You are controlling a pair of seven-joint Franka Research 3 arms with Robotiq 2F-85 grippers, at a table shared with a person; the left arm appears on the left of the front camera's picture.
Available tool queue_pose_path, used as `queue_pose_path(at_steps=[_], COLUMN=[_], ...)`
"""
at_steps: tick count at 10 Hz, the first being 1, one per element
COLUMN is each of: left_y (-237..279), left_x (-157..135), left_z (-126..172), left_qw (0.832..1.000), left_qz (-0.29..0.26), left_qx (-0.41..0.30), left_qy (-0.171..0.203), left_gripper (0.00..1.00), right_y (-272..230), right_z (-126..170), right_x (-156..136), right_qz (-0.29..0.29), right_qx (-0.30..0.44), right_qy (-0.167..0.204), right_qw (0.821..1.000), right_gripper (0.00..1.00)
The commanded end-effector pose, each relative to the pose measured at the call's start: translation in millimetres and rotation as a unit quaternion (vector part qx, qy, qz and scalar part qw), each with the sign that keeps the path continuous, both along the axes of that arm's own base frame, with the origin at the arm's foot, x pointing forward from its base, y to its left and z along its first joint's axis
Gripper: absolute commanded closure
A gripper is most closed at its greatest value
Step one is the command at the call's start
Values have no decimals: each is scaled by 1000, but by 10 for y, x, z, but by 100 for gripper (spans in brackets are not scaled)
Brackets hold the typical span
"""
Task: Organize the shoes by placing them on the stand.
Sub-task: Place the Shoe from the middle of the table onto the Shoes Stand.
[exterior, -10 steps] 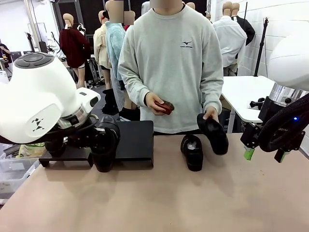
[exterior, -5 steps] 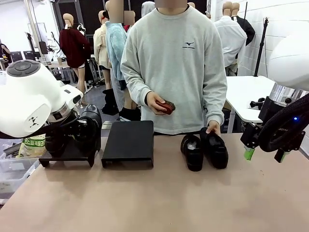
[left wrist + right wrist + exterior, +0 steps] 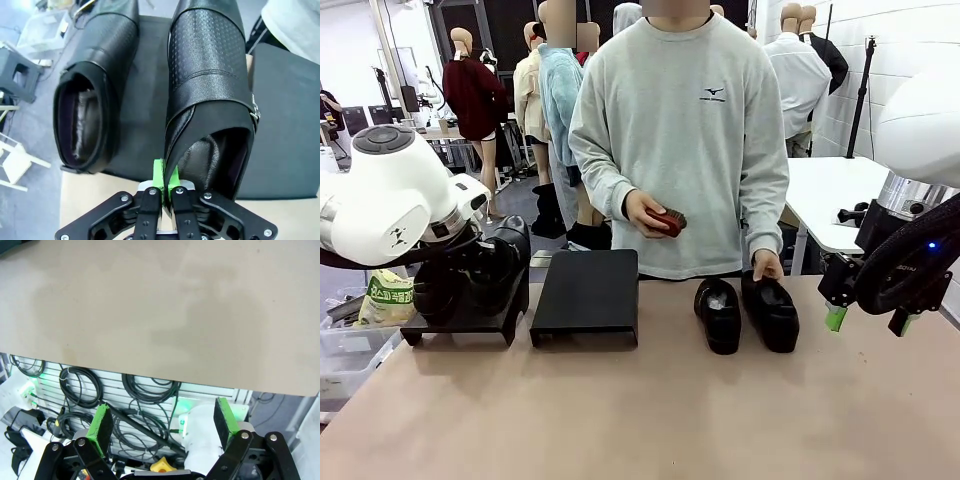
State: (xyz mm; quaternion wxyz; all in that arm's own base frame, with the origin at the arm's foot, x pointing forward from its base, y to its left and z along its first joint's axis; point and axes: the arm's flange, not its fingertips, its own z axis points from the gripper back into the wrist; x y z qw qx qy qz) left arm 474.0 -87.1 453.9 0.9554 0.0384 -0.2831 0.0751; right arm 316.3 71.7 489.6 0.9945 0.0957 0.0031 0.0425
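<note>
The left gripper (image 3: 166,175) clamps its green pads on the heel rim of a glossy black leather-like shoe (image 3: 210,100). This shoe has a pin-dotted upper, a smooth band across the instep and a small silver buckle at its side. The gripper holds it over the low black stand (image 3: 145,90) at the left end of the beige table (image 3: 620,420); whether the sole touches the stand cannot be told. Just beside it, toe pointing the same way, a matching black shoe (image 3: 95,95) sits on that stand. A second low black stand (image 3: 588,295) sits just to the right of the first. In front of a person in a grey sweatshirt, a third black shoe (image 3: 718,315) and a fourth black shoe (image 3: 772,312) lie side by side on the table. One hand (image 3: 767,265) is at the fourth shoe's heel, and the other hand (image 3: 642,213) holds a small reddish-brown object (image 3: 668,221). The right gripper (image 3: 162,422) hangs over the table's right end with jaws spread wide and nothing between them. A second ago the left arm carried its shoe low in front of the gap between the two stands, and the person held the fourth shoe tilted in the air. That shoe is now set down beside the third. In all there are four shoes, two stands and two grippers.
</note>
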Motion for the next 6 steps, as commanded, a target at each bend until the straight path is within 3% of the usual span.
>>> queue_pose_path(at_steps=[1, 6], left_y=[17, 45], left_x=[199, 284], left_z=[-28, -137], left_qw=[999, 998], left_qz=[30, 39], left_qx=[18, 44], left_qy=[-16, -6], left_gripper=[100, 100], right_y=[-14, -14], right_z=[7, 7], right_x=[12, 12], right_qz=[9, 9], right_qx=[0, 0], right_qy=[1, 1], right_qw=[1000, 1000], right_gripper=[0, 0])
